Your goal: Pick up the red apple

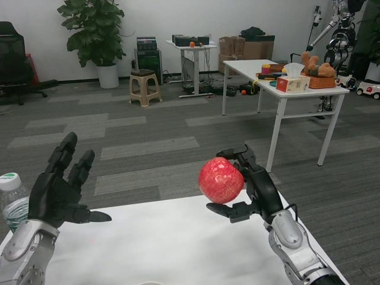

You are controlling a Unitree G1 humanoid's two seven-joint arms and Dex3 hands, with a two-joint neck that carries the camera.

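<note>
The red apple (221, 180) is lifted above the white table (172, 243), right of centre. My right hand (252, 187) grips it from the right side, with fingers over its top and the thumb beneath it. My left hand (59, 190) is raised at the left, fingers spread and pointing up, holding nothing.
A clear water bottle (12, 202) with a white cap stands at the table's left edge, just beside my left hand. Beyond the table lie grey carpet, a second white table (279, 83) with clutter at the right, a stool (144, 87) and a potted plant (98, 35).
</note>
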